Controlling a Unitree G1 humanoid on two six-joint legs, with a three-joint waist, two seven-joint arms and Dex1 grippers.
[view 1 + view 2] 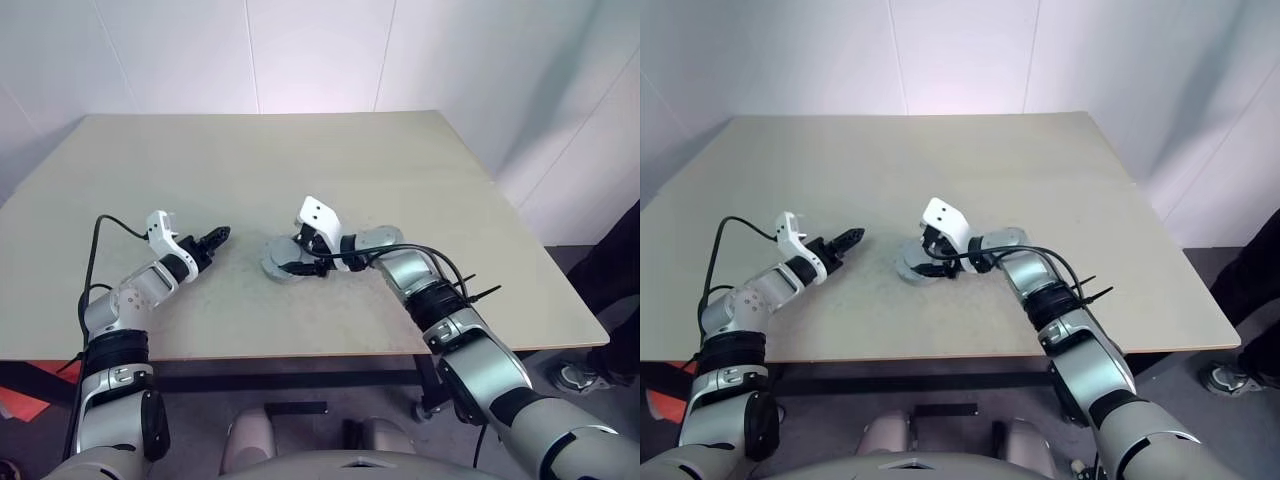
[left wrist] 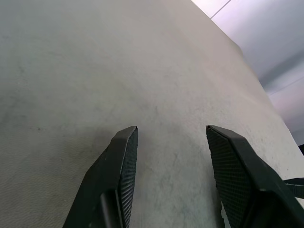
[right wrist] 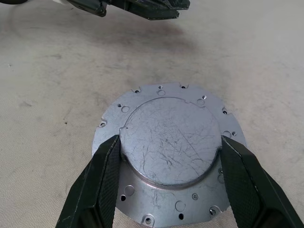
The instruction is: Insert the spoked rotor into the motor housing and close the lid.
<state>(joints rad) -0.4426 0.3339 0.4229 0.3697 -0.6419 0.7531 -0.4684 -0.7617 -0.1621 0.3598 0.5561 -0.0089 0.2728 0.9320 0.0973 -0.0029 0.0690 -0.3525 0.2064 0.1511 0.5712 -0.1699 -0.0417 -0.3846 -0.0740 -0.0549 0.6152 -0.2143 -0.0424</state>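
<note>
One round grey metal piece, the lid (image 3: 168, 156), lies flat on the tan table (image 1: 300, 160) near its front-middle, with a raised scratched centre disc and a flat flange dotted with small holes around the edge. In the right wrist view the right gripper's two black fingers (image 3: 102, 185) stand on either side of the raised centre, close against its edge, spread wide; whether they press on it cannot be told, and the lid rests on the table surface. From the head views the right gripper (image 1: 298, 262) reaches in from the right, angled down and toward the left, directly over the lid. Just behind that wrist the grey round part (image 1: 378, 238) is the arm's own link, raised above the table. Well apart to the left, the left gripper (image 1: 215, 238) hovers low over bare tabletop, pointing toward the back right, past the lid, its fingers (image 2: 121, 166) parted with nothing between them. At the far right edge a person's dark trouser leg and shoe (image 1: 580, 375) stand beside the table.
</note>
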